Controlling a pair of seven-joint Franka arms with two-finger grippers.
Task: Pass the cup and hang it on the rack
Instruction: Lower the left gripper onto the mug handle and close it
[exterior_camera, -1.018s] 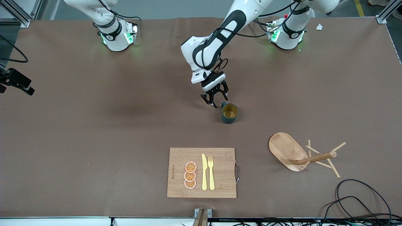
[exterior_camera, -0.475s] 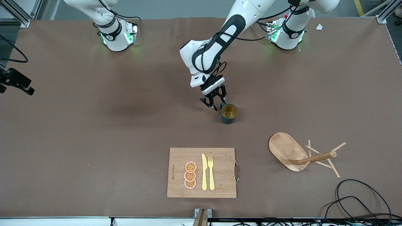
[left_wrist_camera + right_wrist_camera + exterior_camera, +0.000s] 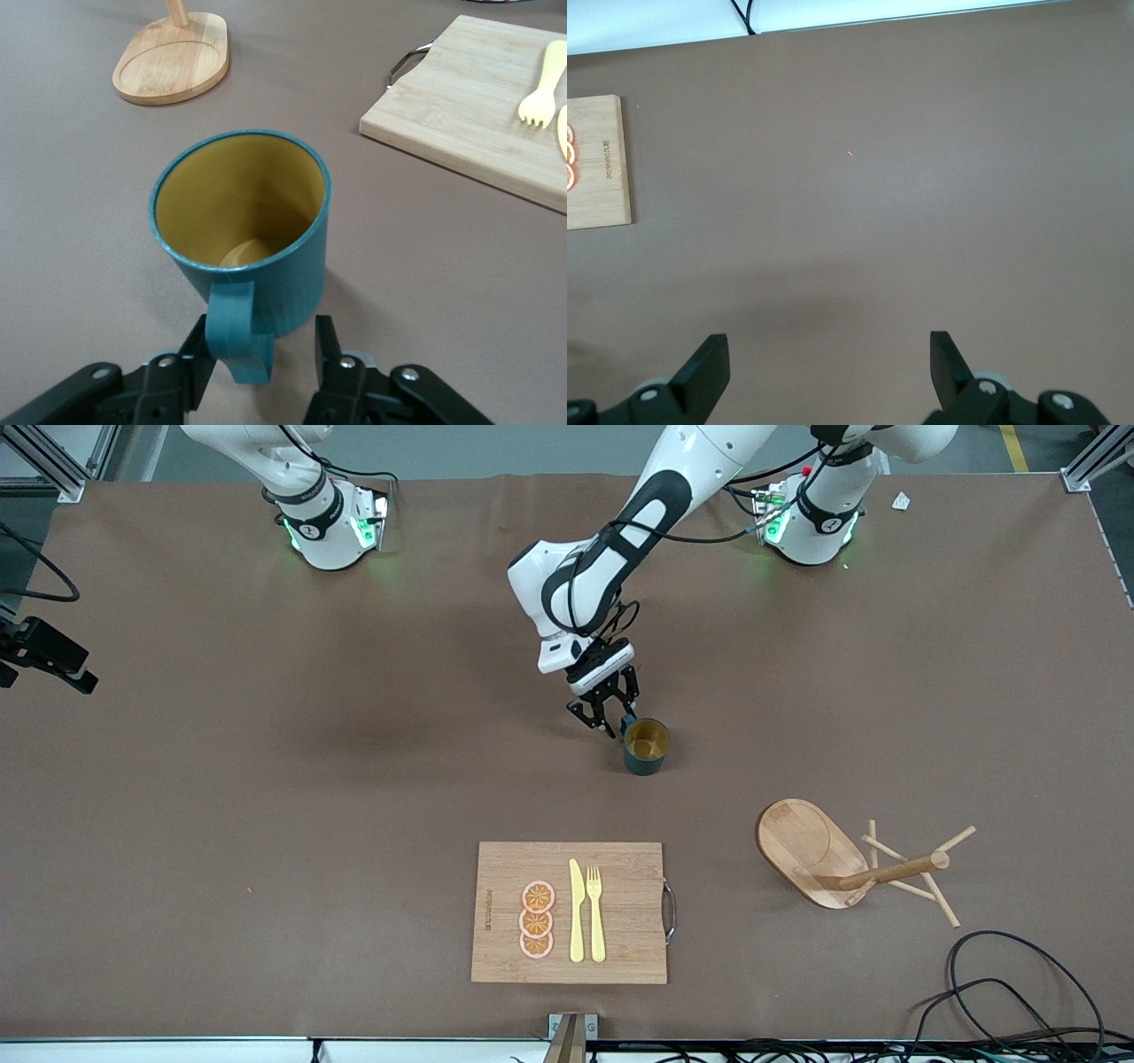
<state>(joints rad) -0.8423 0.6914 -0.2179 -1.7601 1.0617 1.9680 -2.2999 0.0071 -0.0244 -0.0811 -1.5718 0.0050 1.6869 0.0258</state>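
The cup (image 3: 647,747) stands upright at frame centre, handle turned toward the left gripper (image 3: 606,715), whose fingers (image 3: 330,367) straddle the handle (image 3: 237,332), not yet clamped. Versus 1 second earlier, the jaws have narrowed. The right gripper (image 3: 828,367) waits, spread wide. The rack (image 3: 842,861) lies lower right.

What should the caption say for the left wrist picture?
Left gripper straddles the handle of a green cup standing on the table.
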